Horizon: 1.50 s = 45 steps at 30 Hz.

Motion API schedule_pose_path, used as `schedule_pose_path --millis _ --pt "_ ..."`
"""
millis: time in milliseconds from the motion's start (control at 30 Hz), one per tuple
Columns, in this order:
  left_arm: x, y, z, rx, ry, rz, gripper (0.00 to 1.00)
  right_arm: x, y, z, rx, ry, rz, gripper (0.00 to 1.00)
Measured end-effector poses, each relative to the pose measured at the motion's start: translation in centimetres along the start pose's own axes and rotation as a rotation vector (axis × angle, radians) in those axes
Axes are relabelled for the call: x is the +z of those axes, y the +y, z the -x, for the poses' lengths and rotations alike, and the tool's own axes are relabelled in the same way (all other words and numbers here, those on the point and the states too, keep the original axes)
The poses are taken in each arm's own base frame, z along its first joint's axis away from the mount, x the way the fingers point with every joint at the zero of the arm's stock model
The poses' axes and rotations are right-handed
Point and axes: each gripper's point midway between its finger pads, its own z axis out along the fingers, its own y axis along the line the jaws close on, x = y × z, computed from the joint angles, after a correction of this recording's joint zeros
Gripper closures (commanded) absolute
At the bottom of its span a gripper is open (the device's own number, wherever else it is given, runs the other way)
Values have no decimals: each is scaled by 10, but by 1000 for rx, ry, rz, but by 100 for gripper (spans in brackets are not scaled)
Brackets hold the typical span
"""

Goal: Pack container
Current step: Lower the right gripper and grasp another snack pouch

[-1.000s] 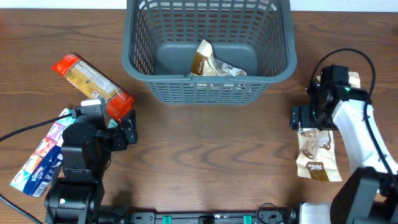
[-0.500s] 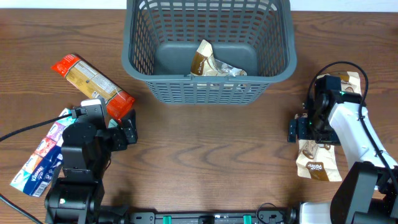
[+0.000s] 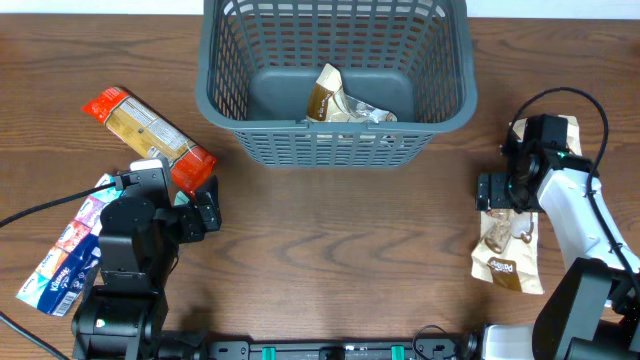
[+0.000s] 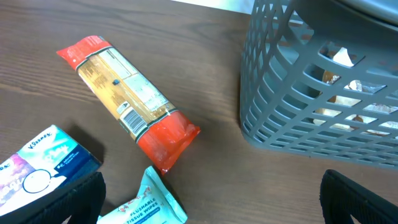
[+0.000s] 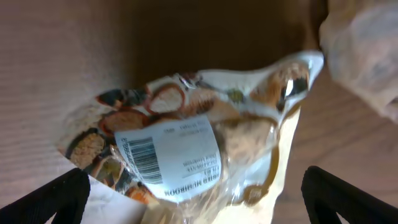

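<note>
Brown snack pouch (image 3: 505, 255) lies nearest on the wooden table (image 3: 330, 250), at the right. The right gripper (image 3: 495, 192) hangs over its far end, fingers spread wide either side. At the left, the left gripper (image 3: 207, 208) is also spread and empty, near a Kleenex tissue pack (image 3: 65, 255) and a red-ended packet (image 3: 150, 130). Farthest, the grey lattice container (image 3: 335, 140) sits at centre with one snack pack (image 3: 335, 98) inside.

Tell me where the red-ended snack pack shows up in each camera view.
Overhead: red-ended pack lies diagonally at left, left of the grey basket.
Left wrist: red-ended pack centre-left, grey basket at right.
Right wrist: not in it; a brown pouch fills the middle.
Shared landmark: the grey basket, in overhead and left wrist.
</note>
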Motion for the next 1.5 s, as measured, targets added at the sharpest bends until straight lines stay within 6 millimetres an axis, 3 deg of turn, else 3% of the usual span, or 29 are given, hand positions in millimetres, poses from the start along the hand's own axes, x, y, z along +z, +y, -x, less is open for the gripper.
schedule_pose_path --millis 200,467,767,900,1133,1233,1500 --pt "0 0 0 0 0 0 1 14 2 -1 -23 -34 -5 4" --pt "0 0 0 0 0 0 1 40 8 -17 -23 -53 -9 8" --pt "0 0 0 0 0 0 1 46 10 -8 11 -135 -3 40" --pt "0 0 0 0 0 0 1 43 8 -6 19 -153 -13 48" --pt "0 0 0 0 0 0 1 41 6 -2 23 -172 -20 90" --pt "0 0 0 0 0 0 1 41 6 -1 25 -177 -21 98" --pt "0 0 0 0 0 0 1 40 6 1 42 -186 -19 99"
